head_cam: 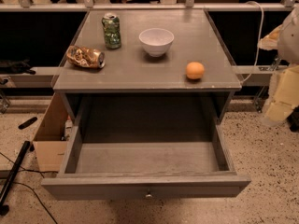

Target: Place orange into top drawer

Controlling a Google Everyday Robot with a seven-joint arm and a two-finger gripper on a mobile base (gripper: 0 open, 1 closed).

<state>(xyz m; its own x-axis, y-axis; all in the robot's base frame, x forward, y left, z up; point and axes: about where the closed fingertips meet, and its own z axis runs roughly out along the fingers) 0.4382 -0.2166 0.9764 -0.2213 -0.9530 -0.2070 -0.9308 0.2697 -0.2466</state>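
Note:
The orange sits on the grey cabinet top, near its front right corner. Below it the top drawer is pulled wide open and has nothing in it. Its flat front panel carries a small round knob at centre. My gripper is a pale cream shape at the right edge of the view. It hangs beside the cabinet, to the right of the orange and apart from it, and holds nothing that I can see.
On the cabinet top stand a white bowl, a green can and a crumpled gold-brown drink can. A cardboard box sits on the floor left of the drawer. Black poles and cables lie at the far left.

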